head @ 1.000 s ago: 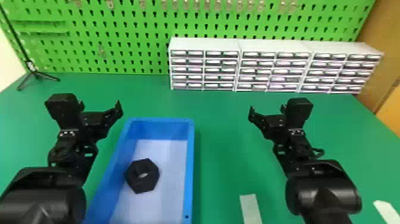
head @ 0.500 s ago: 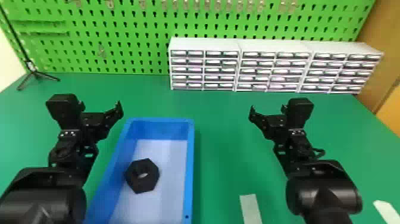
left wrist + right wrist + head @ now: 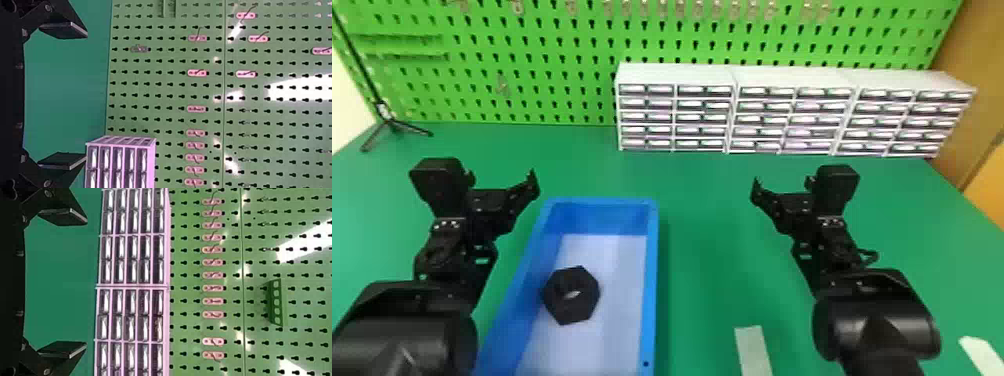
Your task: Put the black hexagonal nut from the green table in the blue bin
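End effector left (image 3: 501,181), end effector right (image 3: 783,185): both wide open, empty.

The near end of the blue bin (image 3: 652,300) drops out past the head view's bottom edge. Right of the bin, a pale strip (image 3: 753,350) gets cut off there too, and so does another (image 3: 982,355) farther right. Beyond the bin, the green pegboard (image 3: 592,100) loses its top, and the stand (image 3: 389,122) off to the bin's far left loses its upper end. What the small drawers (image 3: 702,117) beyond the bin hold, I can't make out.
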Motion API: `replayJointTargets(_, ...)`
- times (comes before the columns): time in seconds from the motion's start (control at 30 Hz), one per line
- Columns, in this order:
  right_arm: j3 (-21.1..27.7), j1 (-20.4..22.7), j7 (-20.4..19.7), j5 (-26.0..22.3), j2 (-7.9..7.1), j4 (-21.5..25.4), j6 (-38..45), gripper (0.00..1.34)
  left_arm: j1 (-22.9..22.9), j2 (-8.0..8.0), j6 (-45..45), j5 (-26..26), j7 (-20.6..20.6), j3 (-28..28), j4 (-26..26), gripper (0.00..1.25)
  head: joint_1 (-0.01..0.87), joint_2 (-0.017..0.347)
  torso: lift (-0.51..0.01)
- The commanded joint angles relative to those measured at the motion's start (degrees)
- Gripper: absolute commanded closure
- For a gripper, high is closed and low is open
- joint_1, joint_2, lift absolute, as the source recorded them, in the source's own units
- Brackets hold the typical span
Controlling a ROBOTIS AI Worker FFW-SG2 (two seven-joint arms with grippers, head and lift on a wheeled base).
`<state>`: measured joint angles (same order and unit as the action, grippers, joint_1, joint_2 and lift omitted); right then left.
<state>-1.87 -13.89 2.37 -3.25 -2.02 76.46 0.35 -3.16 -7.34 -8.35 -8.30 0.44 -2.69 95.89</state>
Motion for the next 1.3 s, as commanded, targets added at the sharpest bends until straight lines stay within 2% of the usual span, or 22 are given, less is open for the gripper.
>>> replayJointTargets(0.0,0.0,0.0,0.0,0.0,0.00,0.0,0.0,0.18,0.0,0.05,0.0,0.0,0.0,0.0,0.0,0.18,0.683,0.028,-0.096)
replayJointTargets(0.43,-0.1,0.1,0.0,0.0,-0.09,0.0,0.0,0.18,-0.2,0.05,0.1,2.0,0.1,0.0,0.0,0.18,0.683,0.028,-0.096)
replayJointTargets(0.7,-0.1,0.2,0.0,0.0,-0.09,0.0,0.0,0.18,0.3,0.13,1.7,2.5,3.3,0.7,0.2,0.18,0.683,0.028,-0.096)
replayJointTargets(1.27,-0.2,0.2,0.0,0.0,-0.26,0.0,0.0,0.18,0.4,0.13,1.7,2.2,3.5,0.7,0.2,0.18,0.683,0.028,-0.096)
